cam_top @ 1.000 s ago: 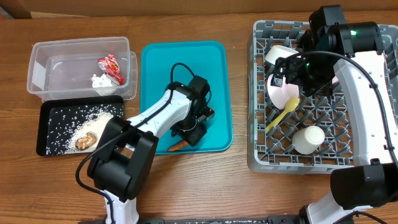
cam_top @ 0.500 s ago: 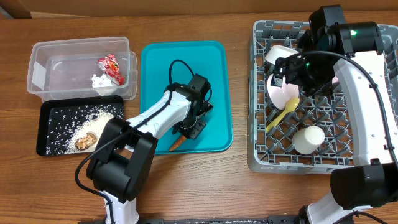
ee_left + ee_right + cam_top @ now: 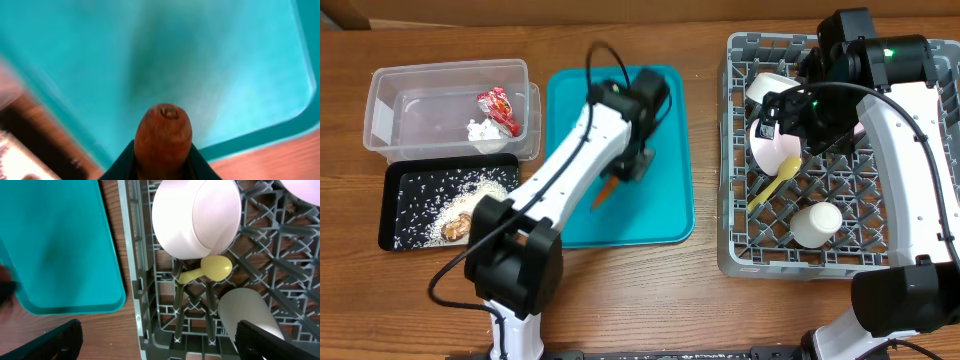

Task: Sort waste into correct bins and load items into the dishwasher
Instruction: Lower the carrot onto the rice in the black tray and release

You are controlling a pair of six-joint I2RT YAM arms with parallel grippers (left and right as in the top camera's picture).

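Left wrist view: one carrot (image 3: 163, 135) clamped between the left gripper's (image 3: 162, 169) fingers, over the teal tray (image 3: 240, 60). Right gripper (image 3: 165, 342) spread wide, empty; one yellow spoon (image 3: 207, 270) ahead between its fingers, in the dish rack (image 3: 140, 287).

Seen from overhead, a brown wooden bench (image 3: 720, 310) with a satin finish fills the whole frame. The grain runs left to right, streaky, darker bands mixed with lighter ones. Along the far edge a paler wooden strip (image 3: 700, 12) crosses the full width, split from the main top by a thin straight seam. Light is even and diffuse, coming from above. Shadows on the wood are soft and short. The right wrist view shows the same wood, reddish brown with fine grain. The left wrist view shows it blurred, orange-brown, at lower right.
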